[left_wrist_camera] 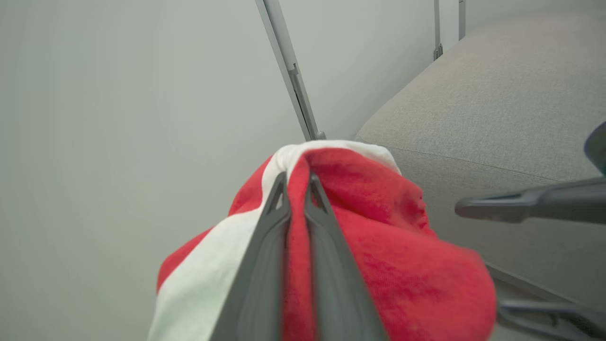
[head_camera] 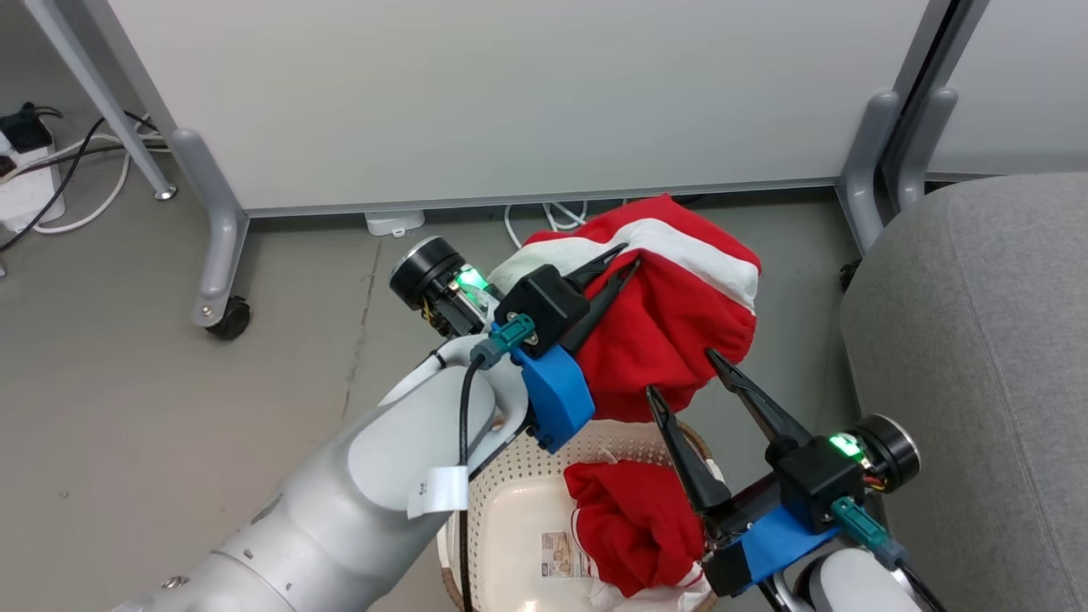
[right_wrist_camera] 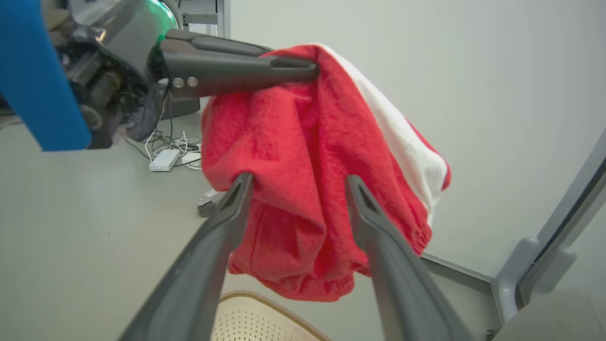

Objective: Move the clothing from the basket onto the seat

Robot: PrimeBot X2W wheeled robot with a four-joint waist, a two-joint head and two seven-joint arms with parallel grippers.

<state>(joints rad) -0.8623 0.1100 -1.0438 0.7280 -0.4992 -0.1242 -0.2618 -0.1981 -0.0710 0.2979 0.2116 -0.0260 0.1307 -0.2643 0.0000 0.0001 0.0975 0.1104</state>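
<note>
One piece of the clothing (head_camera: 671, 314), red with a white band, hangs in the air above the basket (head_camera: 501, 510). My left gripper (head_camera: 625, 257) is shut on its top fold, and the left wrist view shows the fabric (left_wrist_camera: 378, 227) pinched between both fingers. My right gripper (head_camera: 680, 371) stands open just below and right of the hanging garment, its fingertips (right_wrist_camera: 241, 182) spread wide against the cloth's lower part (right_wrist_camera: 303, 156) without pinching it. A second red garment (head_camera: 637, 527) lies crumpled inside the basket beside a paper label (head_camera: 565, 554). The grey seat (head_camera: 977, 365) is at the right.
A white partition wall (head_camera: 510, 93) on grey wheeled feet (head_camera: 223, 306) stands behind the basket. Cables and a power strip (head_camera: 25, 170) lie on the grey floor at the far left. Another partition post (head_camera: 884, 153) rises beside the seat's back corner.
</note>
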